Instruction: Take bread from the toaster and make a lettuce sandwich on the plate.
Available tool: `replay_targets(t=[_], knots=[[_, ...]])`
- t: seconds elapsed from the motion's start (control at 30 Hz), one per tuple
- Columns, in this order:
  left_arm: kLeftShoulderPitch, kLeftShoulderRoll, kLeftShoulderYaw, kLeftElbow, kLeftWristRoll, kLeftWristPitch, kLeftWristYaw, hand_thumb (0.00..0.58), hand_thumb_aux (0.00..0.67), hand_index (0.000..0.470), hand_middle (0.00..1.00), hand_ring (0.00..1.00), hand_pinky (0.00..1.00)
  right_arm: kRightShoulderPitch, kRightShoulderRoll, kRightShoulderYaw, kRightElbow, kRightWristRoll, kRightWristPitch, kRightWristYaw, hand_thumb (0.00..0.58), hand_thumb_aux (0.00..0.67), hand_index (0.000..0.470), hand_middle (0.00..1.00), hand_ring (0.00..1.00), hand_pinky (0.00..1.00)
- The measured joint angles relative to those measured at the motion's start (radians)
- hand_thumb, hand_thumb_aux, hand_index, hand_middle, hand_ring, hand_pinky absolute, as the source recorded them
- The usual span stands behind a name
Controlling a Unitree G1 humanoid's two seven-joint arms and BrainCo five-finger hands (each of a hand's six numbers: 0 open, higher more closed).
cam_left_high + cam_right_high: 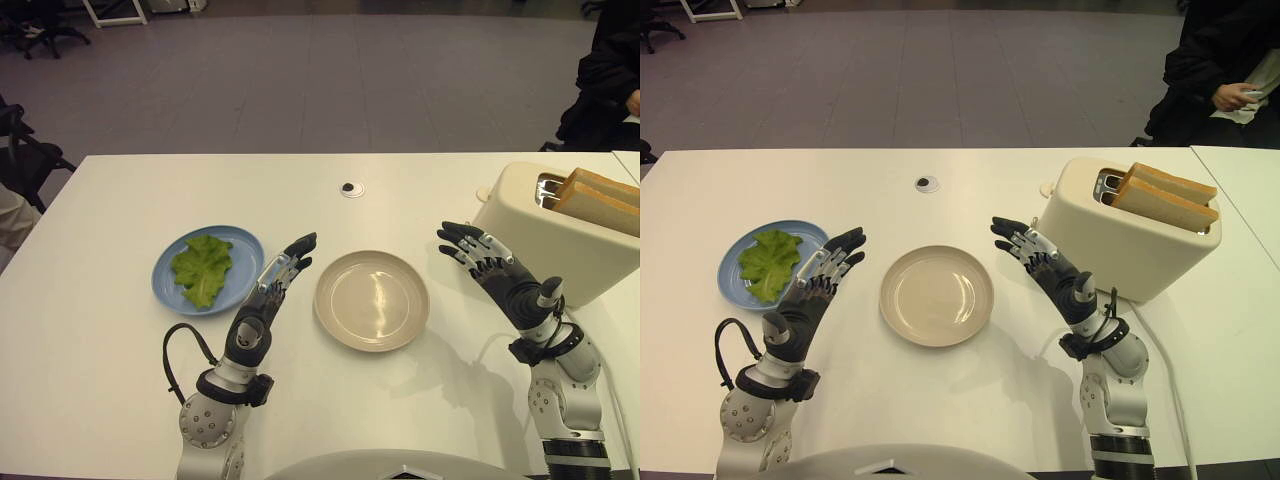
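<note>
My left hand [810, 290] and right hand [1045, 265] are open, empty. Nothing done: bread [1165, 195] in the toaster [1110, 250] beside my right hand, plate [936, 295] bare.

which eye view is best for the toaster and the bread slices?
Right eye view: the whole toaster sits in frame, with both bread slices sticking up out of it. The left eye view crops toaster and slices at its right edge.

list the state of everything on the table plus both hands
toaster, upright, loaded with bread
bread, two slices sticking up out of the toaster
beige plate, empty
blue plate, holding the lettuce
lettuce, one leaf lying flat on the blue plate
left hand, open, holding nothing
right hand, open, holding nothing
</note>
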Motion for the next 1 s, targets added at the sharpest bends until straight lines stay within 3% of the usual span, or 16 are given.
replay_targets(t=[0.83, 0.93, 1.0], knots=[[-0.01, -0.001, 0.009, 0.006, 0.078, 0.072, 0.055, 0.0, 0.0, 0.0, 0.0, 0.0, 0.0, -0.012, -0.013, 0.011, 0.023, -0.027, -0.005, 0.005, 0.0, 0.0, 0.0, 0.0, 0.0, 0.0], [-0.016, -0.001, 0.008, 0.018, 0.08, 0.075, 0.058, 0.0, 0.0, 0.0, 0.0, 0.0, 0.0, -0.023, -0.049, -0.075, -0.026, -0.013, -0.031, -0.016, 0.0, 0.0, 0.0, 0.0, 0.0, 0.0], [-0.024, -0.001, 0.006, 0.024, 0.082, 0.076, 0.059, 0.0, 0.0, 0.0, 0.0, 0.0, 0.0, -0.086, -0.151, -0.217, -0.048, 0.002, -0.036, -0.052, 0.0, 0.0, 0.0, 0.0, 0.0, 0.0]])
